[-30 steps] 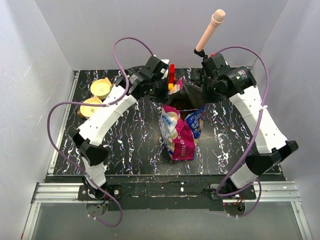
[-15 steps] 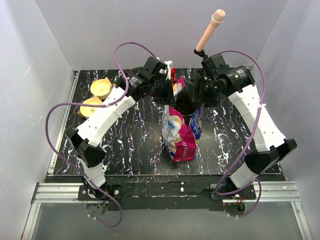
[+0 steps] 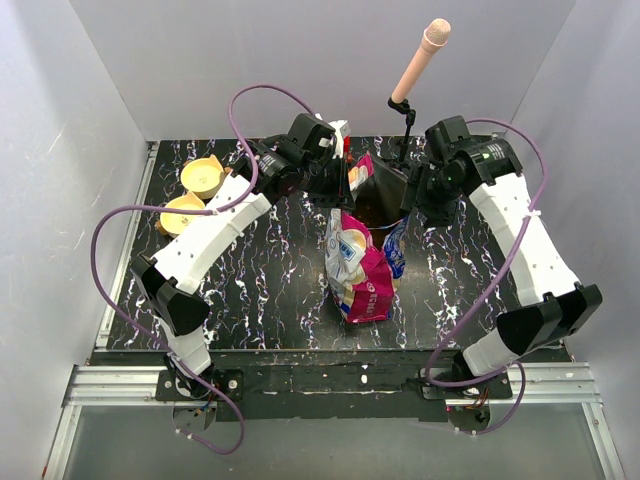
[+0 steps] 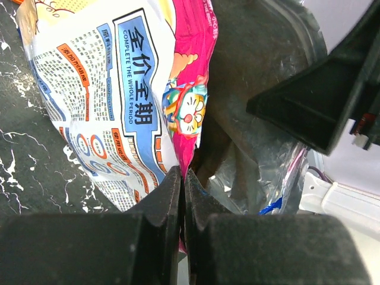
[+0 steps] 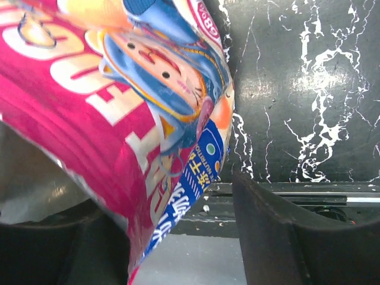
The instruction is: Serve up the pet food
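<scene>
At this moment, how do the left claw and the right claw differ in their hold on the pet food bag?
The left claw is shut, pinching the rim of the pet food bag; the right claw stands open, the rim hanging between its fingers, not clamped. The left claw is at the left side of the bag's mouth, the right claw at the right side. Both are at the bag's open far end.

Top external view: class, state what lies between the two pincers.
The open top of the pet food bag lies between the left pincer, shut on its rim, and the open right pincer, as the top external view shows.
</scene>
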Robot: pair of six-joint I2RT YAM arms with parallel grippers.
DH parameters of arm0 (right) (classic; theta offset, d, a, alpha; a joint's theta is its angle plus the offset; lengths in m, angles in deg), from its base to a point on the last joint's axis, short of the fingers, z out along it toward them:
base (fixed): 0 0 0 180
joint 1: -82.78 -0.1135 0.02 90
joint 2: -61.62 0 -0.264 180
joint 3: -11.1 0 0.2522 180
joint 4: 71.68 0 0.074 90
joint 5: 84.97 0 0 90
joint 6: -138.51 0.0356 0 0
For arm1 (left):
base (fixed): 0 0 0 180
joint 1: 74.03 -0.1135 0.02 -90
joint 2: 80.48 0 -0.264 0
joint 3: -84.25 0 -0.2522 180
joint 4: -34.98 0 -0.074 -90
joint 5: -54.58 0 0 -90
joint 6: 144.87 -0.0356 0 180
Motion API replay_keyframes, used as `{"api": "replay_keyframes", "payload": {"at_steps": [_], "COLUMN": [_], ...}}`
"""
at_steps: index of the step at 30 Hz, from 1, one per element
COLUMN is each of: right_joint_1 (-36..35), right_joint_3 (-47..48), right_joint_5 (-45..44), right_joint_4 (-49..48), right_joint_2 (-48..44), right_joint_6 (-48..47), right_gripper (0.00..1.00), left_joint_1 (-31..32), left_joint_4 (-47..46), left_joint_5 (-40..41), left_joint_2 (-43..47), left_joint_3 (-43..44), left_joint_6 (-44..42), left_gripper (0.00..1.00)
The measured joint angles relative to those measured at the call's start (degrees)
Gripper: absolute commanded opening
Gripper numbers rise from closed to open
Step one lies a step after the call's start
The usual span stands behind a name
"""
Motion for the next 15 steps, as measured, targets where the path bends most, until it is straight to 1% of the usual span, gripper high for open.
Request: {"api": "replay_keyframes", "payload": {"at_steps": [3, 5, 8, 9, 10, 13, 15], "right_joint_1": [0.09, 0.11, 0.33, 0.52, 0.96, 3.48, 5.14], "right_joint_3": [-0.28, 0.22, 1.18, 1.18, 1.14, -2.32, -6.01], "right_joint_5": [1.95, 3.37, 4.04, 4.07, 4.31, 6.93, 9.22], "right_joint_4": [0.33, 0.63, 0.52, 0.50, 0.50, -1.33, -2.64], "right_joint_2": [-1.18, -0.61, 1.03, 1.27, 1.29, -1.05, -3.43], "right_joint_6": [-0.24, -0.09, 1.22, 1.73, 2.36, 4.09, 4.37], "right_gripper": [0.61, 0.60, 0.64, 0.68, 0.78, 0.82, 0.80], "left_joint_1": [-0.02, -0.02, -0.04, -0.04, -0.04, -0.04, -0.07], "left_joint_4": [-0.20, -0.24, -0.26, -0.26, -0.28, -0.28, -0.55], "left_joint_5": [-0.15, -0.39, -0.68, -0.83, -0.92, -1.07, -1.44], "left_joint_2": [0.00, 0.00, 0.00, 0.00, 0.00, 0.00, 0.00], "left_joint_3": [-0.13, -0.13, -0.13, -0.13, -0.13, -0.13, -0.13], "left_joint_6": [-0.13, -0.35, -0.66, -0.76, -0.90, -1.18, -1.33], "left_gripper": [0.00, 0.00, 0.00, 0.00, 0.00, 0.00, 0.00]}}
